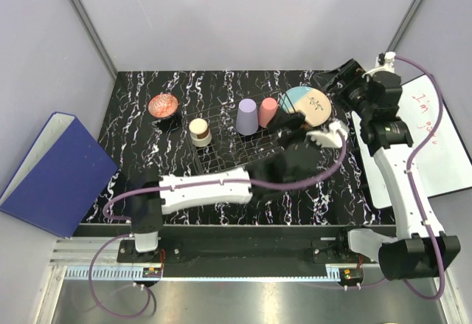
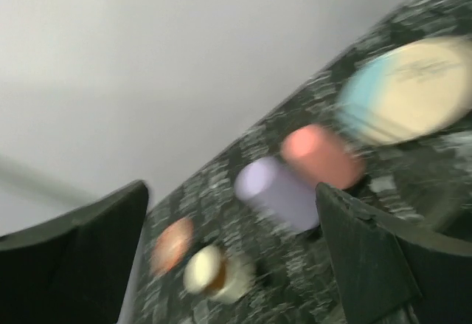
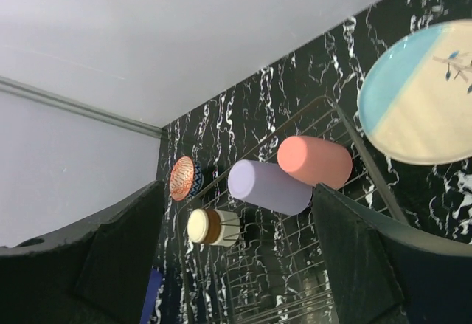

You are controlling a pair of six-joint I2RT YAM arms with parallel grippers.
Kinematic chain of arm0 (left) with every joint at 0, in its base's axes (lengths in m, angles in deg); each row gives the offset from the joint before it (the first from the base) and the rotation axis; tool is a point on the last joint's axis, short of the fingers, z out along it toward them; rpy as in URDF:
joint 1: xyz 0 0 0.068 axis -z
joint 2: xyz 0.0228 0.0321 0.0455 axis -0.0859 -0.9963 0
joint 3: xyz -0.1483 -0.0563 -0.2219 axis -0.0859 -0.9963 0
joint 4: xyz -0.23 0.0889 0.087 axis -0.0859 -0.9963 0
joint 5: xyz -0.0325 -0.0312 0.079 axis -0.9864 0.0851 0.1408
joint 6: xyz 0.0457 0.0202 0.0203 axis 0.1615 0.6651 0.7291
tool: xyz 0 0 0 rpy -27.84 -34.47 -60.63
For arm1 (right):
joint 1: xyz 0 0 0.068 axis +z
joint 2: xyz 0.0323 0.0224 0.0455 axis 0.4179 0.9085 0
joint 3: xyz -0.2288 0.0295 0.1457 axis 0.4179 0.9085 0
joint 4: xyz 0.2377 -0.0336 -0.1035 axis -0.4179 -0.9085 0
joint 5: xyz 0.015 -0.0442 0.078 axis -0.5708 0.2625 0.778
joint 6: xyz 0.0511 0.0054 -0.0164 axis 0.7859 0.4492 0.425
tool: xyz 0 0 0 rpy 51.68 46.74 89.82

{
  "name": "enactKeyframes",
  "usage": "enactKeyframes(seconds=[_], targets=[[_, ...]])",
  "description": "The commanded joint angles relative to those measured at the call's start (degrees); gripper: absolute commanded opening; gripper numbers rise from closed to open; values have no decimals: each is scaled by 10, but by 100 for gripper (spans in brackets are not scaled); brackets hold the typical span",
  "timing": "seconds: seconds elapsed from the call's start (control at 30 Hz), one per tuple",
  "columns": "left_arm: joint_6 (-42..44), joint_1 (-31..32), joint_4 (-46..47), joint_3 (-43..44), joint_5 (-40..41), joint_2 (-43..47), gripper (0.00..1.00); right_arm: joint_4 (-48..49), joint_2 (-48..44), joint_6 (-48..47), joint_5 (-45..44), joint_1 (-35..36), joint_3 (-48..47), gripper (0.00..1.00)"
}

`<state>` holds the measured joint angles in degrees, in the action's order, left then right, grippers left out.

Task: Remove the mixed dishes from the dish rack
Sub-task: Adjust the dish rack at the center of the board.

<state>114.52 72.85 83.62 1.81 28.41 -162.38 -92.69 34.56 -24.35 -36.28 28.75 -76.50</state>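
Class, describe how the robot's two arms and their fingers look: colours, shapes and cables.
The left arm and right arm have white, shell-like link covers between black joints, on black bases. A purple cable loops along each arm. The fingers are broad, dark, matte wedges.

A black tabletop (image 1: 140, 91) veined with white marbling fills the middle of the scene. It sits inside a booth of plain pale grey walls (image 1: 243, 14) that meet at slim metal corner posts (image 1: 87, 21). A blue binder (image 1: 55, 169) sits tilted at the table's left edge, and a white board (image 1: 442, 154) with red handwriting lies at its right. Along the near edge runs a metal rail (image 1: 243, 271) with a light-blue strip, above a brushed steel surface (image 1: 243, 305). The light is soft and even.
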Motion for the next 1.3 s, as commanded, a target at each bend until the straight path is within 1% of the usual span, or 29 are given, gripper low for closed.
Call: enactKeyframes(seconds=[0.0,0.07,0.1,0.17,0.2,0.23,0.27,0.3,0.33,0.4,0.43,0.47,0.5,0.57,0.63,0.73,0.83,1.0,1.1,1.27], targets=[[-467,-79,-508,122,-331,88,99,31,-62,-72,8,3,4,88],[-488,-108,-509,103,-359,112,99,31,-75,-82,13,19,9,88],[-504,-144,-517,102,-375,116,99,30,-78,-84,16,22,13,87],[-527,-186,-543,105,-409,123,99,19,-90,-90,18,31,27,86],[-557,-233,-551,106,-420,126,99,15,-96,-93,18,33,34,86],[-573,-257,-558,101,-439,128,99,9,-109,-104,11,38,51,85],[-589,-280,-568,95,-447,133,99,5,-117,-113,3,43,60,85],[-613,-319,-568,88,-455,135,99,0,-123,-123,-7,60,65,85],[-622,-336,-568,71,-455,135,99,-19,-132,-148,-36,70,72,84],[-645,-360,-571,56,-435,125,99,-37,-135,-170,-67,100,77,85],[-658,-364,-575,45,-394,119,99,-46,-129,-185,-98,107,76,85],[-672,-366,-590,42,-380,108,99,-65,-123,-190,-108,111,73,85],[-700,-371,-596,37,-372,105,99,-77,-115,-194,-123,115,70,85],[-728,-373,-598,9,-357,115,99,-106,-91,-198,-159,121,66,85],[-757,-373,-596,-26,-350,126,99,-107,-74,-200,-189,122,78,85],[-775,-373,-595,-57,-336,153,99,-91,-46,-202,-225,123,95,84],[-792,-374,-594,-83,-311,185,99,-75,-4,-195,-230,122,98,82],[-839,-376,-594,-138,-305,248,99,-62,82,-208,-248,122,83,81],[-864,-376,-593,-175,-299,294,99,-36,114,-226,-259,122,78,81],[-891,-376,-596,-212,-285,326,99,-41,187,-252,-241,122,21,83]])
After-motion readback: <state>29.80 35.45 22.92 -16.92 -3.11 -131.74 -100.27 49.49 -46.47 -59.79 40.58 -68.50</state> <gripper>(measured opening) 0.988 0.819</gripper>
